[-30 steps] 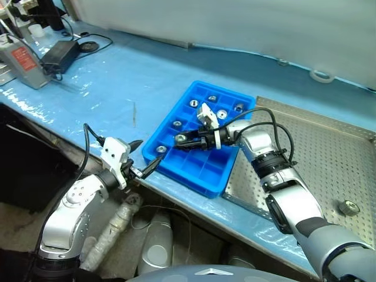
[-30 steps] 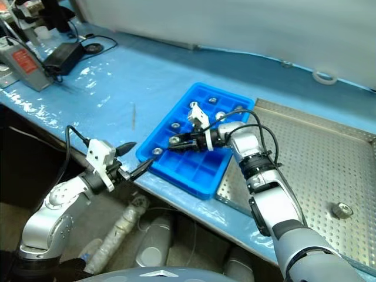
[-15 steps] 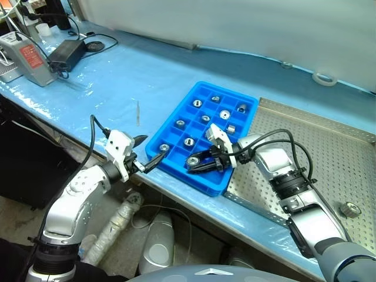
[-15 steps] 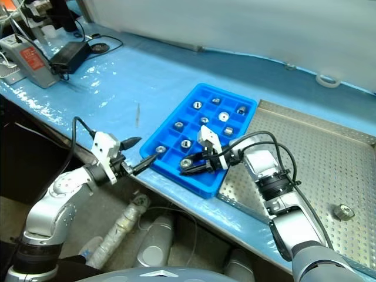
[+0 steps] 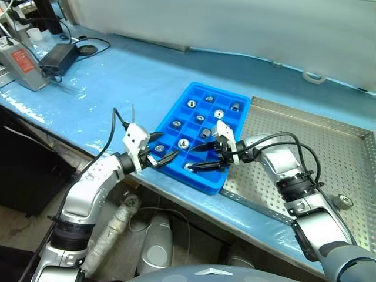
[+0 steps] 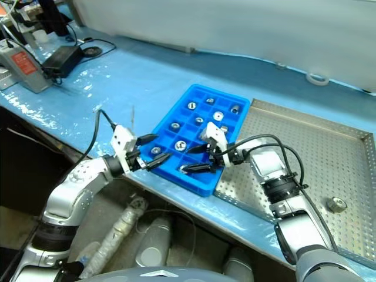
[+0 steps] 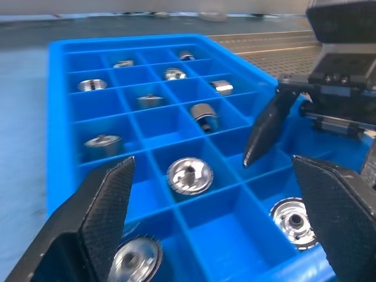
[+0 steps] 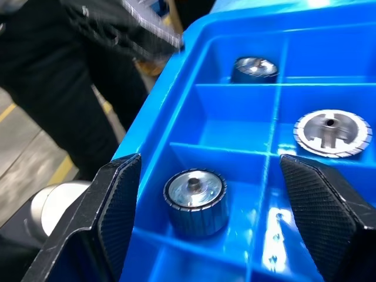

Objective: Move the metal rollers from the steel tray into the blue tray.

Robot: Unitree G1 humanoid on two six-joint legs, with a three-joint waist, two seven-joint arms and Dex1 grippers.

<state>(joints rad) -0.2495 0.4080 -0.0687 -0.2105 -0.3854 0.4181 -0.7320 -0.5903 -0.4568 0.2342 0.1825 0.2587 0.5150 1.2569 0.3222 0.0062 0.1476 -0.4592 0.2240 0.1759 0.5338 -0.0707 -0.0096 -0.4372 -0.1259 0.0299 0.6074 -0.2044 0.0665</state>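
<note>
Steel tray [image 5: 352, 154] holds one last roller [image 5: 343, 201], well to the right of the right gripper [image 5: 200, 156]; jaws wide, empty.

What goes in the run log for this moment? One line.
right gripper: fingers open over blue tray, roller below in near-edge cell | left gripper: open, empty | steel tray: one roller left

Both arms were silver-grey metal with rounded segments and black joint bands. A white block sat at each wrist, with black cables looping from it back along the forearm. The left gripper [image 5: 161, 155] and right gripper [image 5: 201, 157] each carried two tapered black fingers [image 7: 103, 214] with cross-hatched inner pads.
</note>
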